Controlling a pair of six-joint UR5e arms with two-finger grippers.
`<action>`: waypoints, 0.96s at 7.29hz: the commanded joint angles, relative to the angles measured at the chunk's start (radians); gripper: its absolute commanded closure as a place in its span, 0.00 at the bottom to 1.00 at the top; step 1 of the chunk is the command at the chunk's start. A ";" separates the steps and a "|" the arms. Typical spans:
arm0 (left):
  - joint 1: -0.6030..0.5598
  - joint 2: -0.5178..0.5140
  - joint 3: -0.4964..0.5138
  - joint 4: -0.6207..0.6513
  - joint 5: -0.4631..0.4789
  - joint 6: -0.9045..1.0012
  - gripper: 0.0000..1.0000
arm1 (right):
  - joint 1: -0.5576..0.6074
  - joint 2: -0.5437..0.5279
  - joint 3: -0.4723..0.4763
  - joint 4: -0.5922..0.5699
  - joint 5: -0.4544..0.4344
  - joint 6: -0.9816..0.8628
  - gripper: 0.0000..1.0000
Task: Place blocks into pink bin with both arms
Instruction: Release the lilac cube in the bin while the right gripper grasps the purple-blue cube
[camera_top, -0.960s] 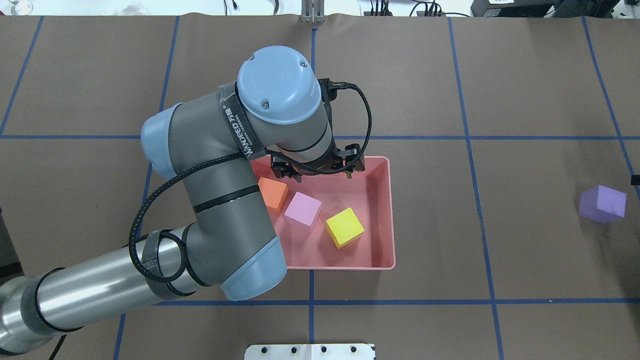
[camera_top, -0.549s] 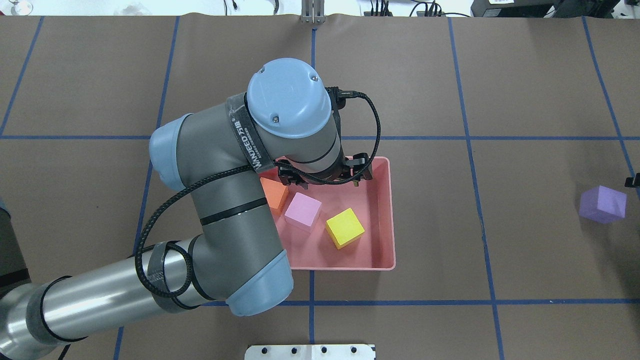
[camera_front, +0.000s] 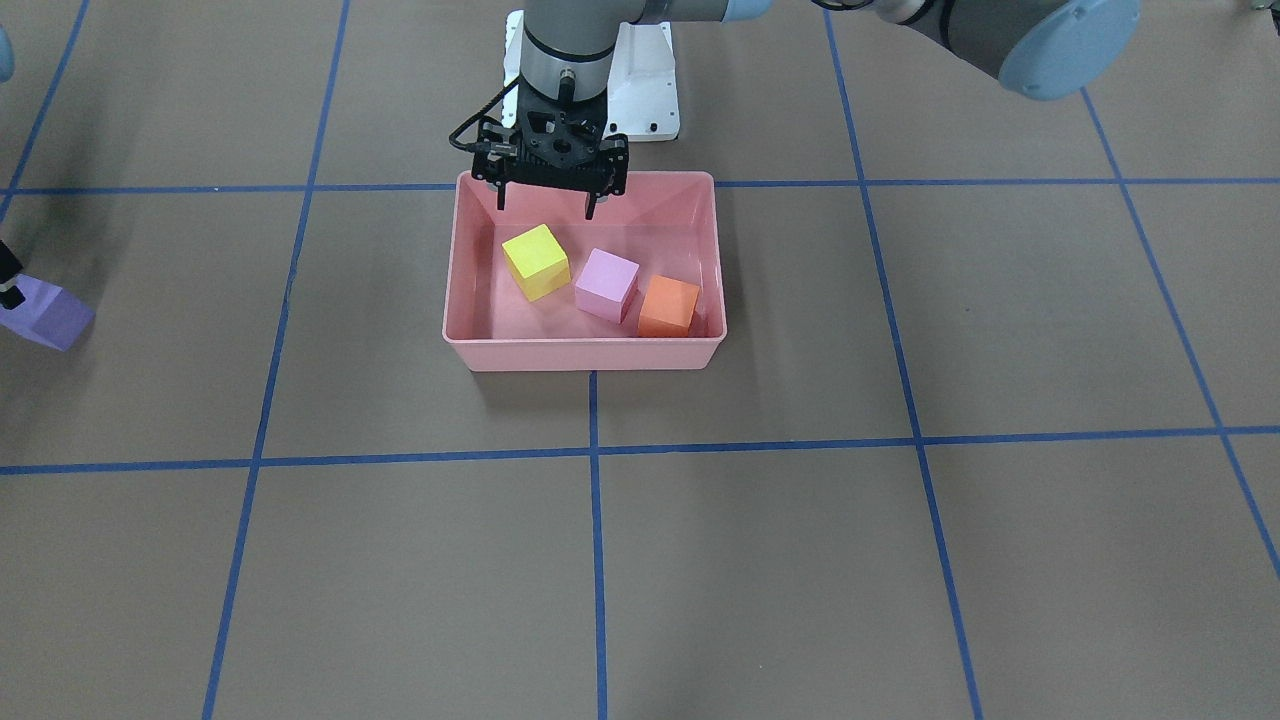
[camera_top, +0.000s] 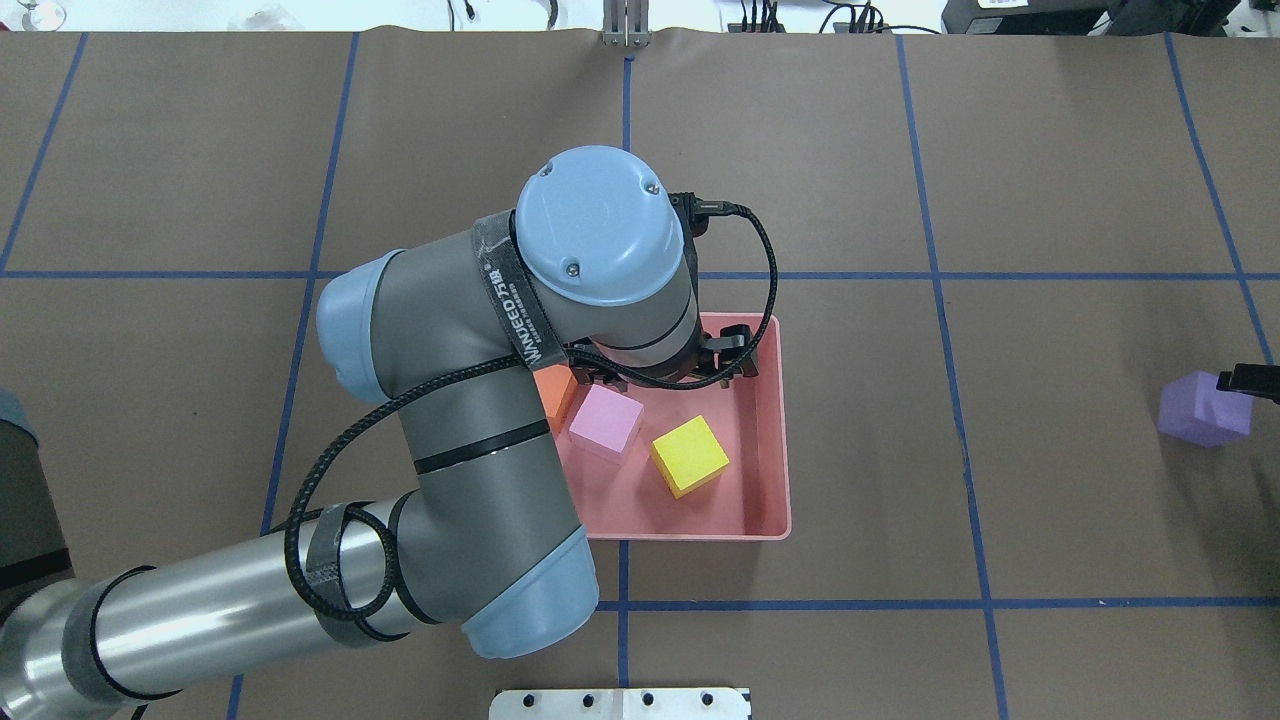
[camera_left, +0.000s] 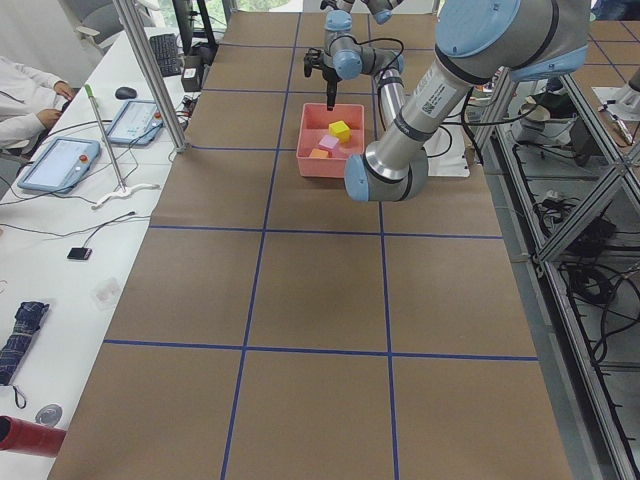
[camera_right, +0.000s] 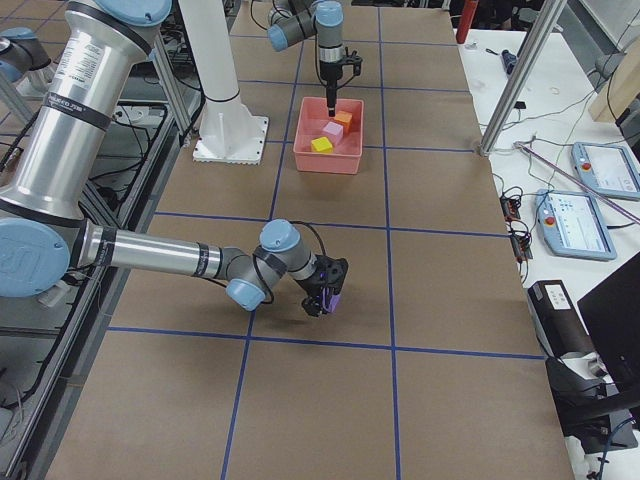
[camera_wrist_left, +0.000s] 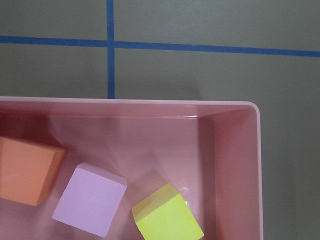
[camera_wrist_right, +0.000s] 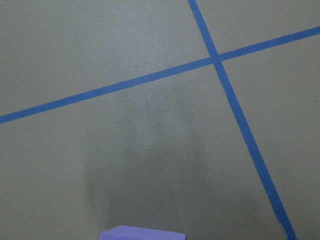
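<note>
The pink bin (camera_front: 585, 352) sits near the middle of the brown table (camera_front: 900, 560), just in front of the white pedestal base (camera_front: 648, 90). It holds 3 blocks in a slanting row. The yellow block (camera_front: 536, 262) is nearest the robot, the light pink block (camera_front: 606, 285) is in the middle, and the orange block (camera_front: 669, 306) is by the operators' side wall. The purple block (camera_top: 1204, 408) lies outside on the table, well apart from the bin, toward the robot's right.

The left gripper (camera_front: 545, 209) hangs over the bin, near the yellow block. Its fingers point down and are spread wide, with nothing between them.

In the overhead view the left arm (camera_top: 470, 400) covers the bin's left wall and most of the orange block. The front-facing view shows most of the rim and all 3 blocks. The left wrist view shows 1 bin corner with the 3 blocks, and no fingers.

The exterior right view shows the right gripper (camera_right: 324, 296) down at the purple block. It is open just above the block and does not grip it. The right wrist view catches only a purple sliver at its lower edge.

Blue tape lines (camera_front: 595, 520) divide the table into squares.
</note>
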 joint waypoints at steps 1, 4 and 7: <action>0.001 0.001 0.000 0.000 0.000 0.000 0.00 | -0.041 -0.016 0.020 -0.002 -0.039 0.044 0.01; -0.001 0.004 0.002 0.002 0.000 0.000 0.00 | -0.116 -0.019 0.020 -0.016 -0.117 0.073 0.01; -0.001 0.007 0.002 0.002 0.002 0.000 0.00 | -0.149 -0.010 0.092 -0.141 -0.154 0.083 0.01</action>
